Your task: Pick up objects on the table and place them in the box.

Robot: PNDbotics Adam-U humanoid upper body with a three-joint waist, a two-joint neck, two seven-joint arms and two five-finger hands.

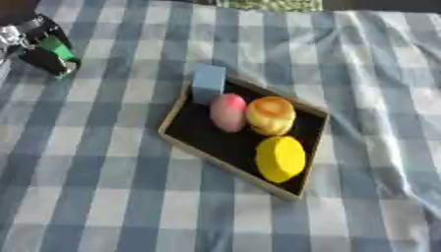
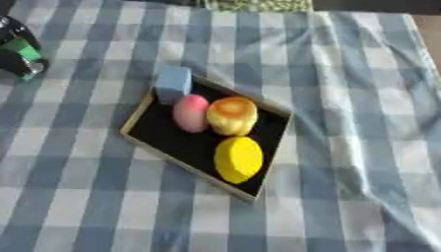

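the left hand (image 1: 39, 44) sat at the upper left, well apart from the box (image 1: 176, 129), gripping a green object (image 1: 58, 48). the blue block (image 1: 208, 82) stood in the box's far corner, rightward of the fingers.

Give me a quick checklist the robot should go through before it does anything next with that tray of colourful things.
1. Box lies flat on the checked cloth: ok.
2. Yellow piece, orange-topped piece and pink piece sit inside the box: ok.
3. Blue block fully inside: cannot tell; it stands at the box's far corner.
4. Other loose objects left on the cloth: none seen, ok.
5. Left hand away from the box, at the upper left: ok.
6. Left hand holding nothing: cannot tell; something green shows on it.
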